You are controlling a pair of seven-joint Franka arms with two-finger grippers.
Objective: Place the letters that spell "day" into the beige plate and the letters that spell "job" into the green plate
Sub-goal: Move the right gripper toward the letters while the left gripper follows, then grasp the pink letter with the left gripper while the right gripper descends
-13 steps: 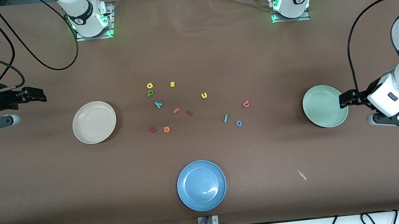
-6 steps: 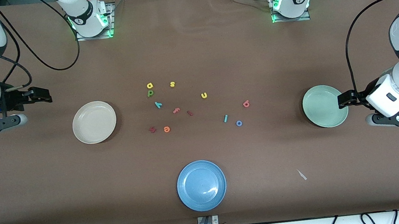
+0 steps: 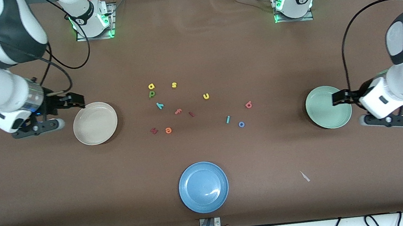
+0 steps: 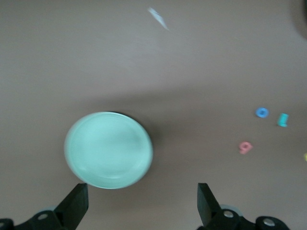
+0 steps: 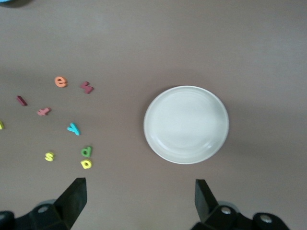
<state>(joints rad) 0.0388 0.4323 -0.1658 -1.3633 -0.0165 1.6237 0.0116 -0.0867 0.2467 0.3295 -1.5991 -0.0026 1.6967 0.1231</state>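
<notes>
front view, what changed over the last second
Both arms swung in toward the letters. The right hand, open and empty, came from the table's end to the beige plate's rim. The left hand, also open and empty, moved a little further over the green plate. Nothing was grasped or released. Letters, both plates and the blue plate stayed put.

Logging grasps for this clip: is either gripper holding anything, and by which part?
Nothing is held. The left gripper over the green plate and the right gripper are both open.
</notes>
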